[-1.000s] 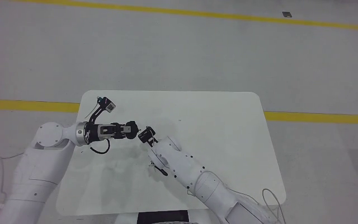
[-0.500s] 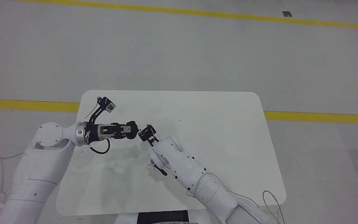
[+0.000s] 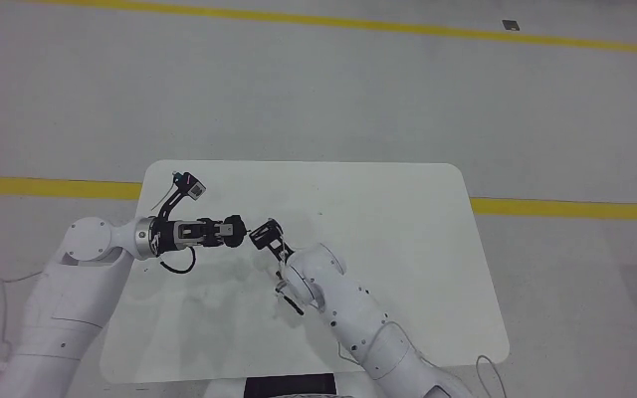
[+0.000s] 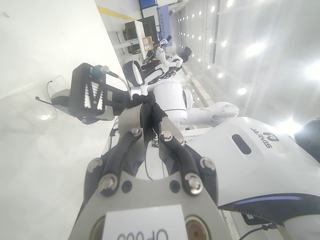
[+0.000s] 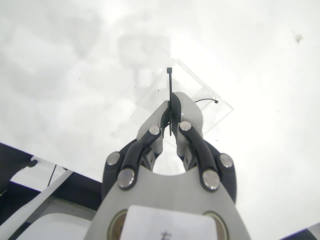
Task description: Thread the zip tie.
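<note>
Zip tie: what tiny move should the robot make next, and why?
Probably draw the right gripper back a little from the left gripper. The right one is shut on the zip tie, its head poking out past the tips, and the top view shows the right wrist's camera close to the left gripper's tips. What the shut left gripper holds is unclear.

My left gripper (image 3: 239, 230) and right gripper (image 3: 262, 236) are apart; the right clamps the zip tie (image 5: 169, 81), the left seems closed.
</note>
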